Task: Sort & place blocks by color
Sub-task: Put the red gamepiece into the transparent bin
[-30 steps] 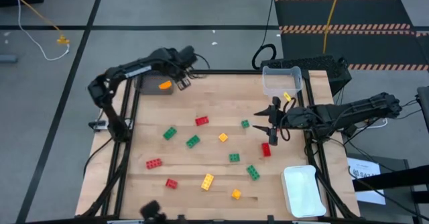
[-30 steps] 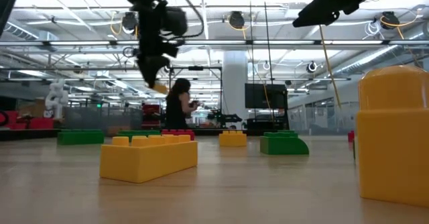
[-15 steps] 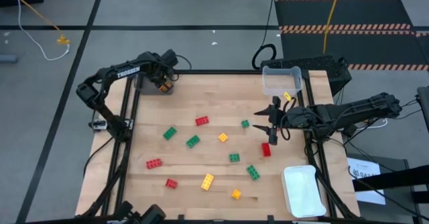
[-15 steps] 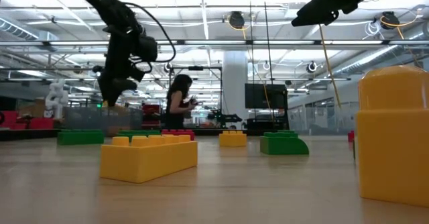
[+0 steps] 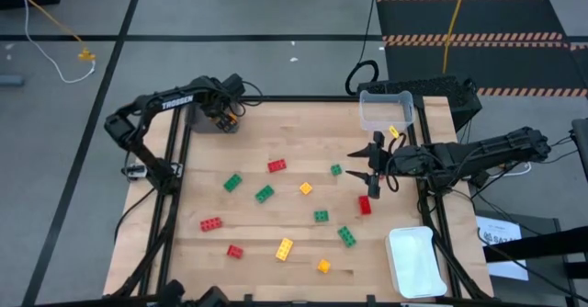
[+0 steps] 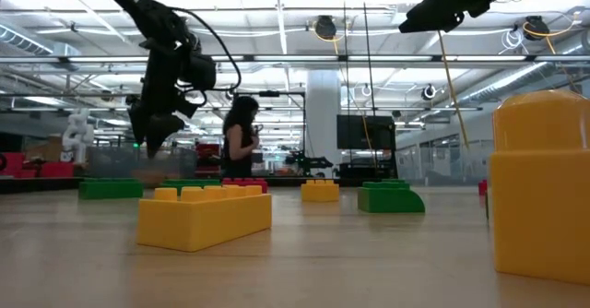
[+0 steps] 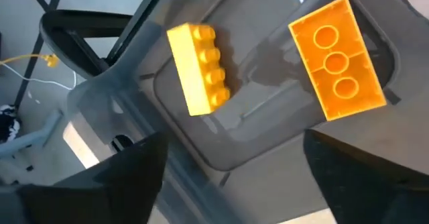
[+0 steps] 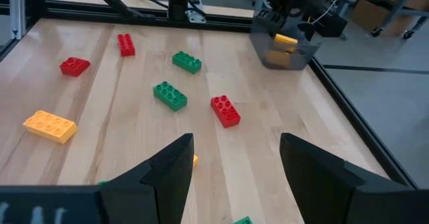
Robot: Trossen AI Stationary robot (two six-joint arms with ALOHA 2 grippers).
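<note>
L gripper point(image 5: 223, 116): over the dark grey tray point(image 5: 197, 116) at the far left corner of the table point(image 5: 294, 160). Jaws spread wide, holding nothing.
In the tray: two yellow-orange blocks. One lies on its side point(image 7: 198, 68), the other is flipped over with round holes up point(image 7: 337, 58). They are apart, not stacked.
R gripper point(image 5: 372, 174): hangs above the right-middle of the table, near a red block point(image 5: 365, 205). Jaws partly apart, nothing between them.
Other trays: clear tray point(image 5: 386, 110) far right, w/ a bit of yellow showing at its edge. White tray point(image 5: 412, 261) near right.
Blocks left on table: red point(image 5: 277, 165), point(image 5: 211, 223), point(image 5: 235, 251); green point(image 5: 233, 183), point(image 5: 265, 193), point(image 5: 321, 216), point(image 5: 346, 236), point(image 5: 336, 169); yellow-orange point(image 5: 305, 188), point(image 5: 285, 249), point(image 5: 323, 266). Lots still to sort.
Risk 1: L arm could bump the tray wall when it lifts away, b/c the fingers sit low and close to it. Tray might slide.
Risk 2: R gripper could knock the red block sideways if it drops a bit off-centre. Small block, easy to tip.
Risk 3: wrong color in wrong tray, since colors are mixed up close together in the middle.
Risk 4: arms could meet if both reach for the middle at once.
Room: a person point(image 6: 238, 140) stands far behind the table, well away.
</note>
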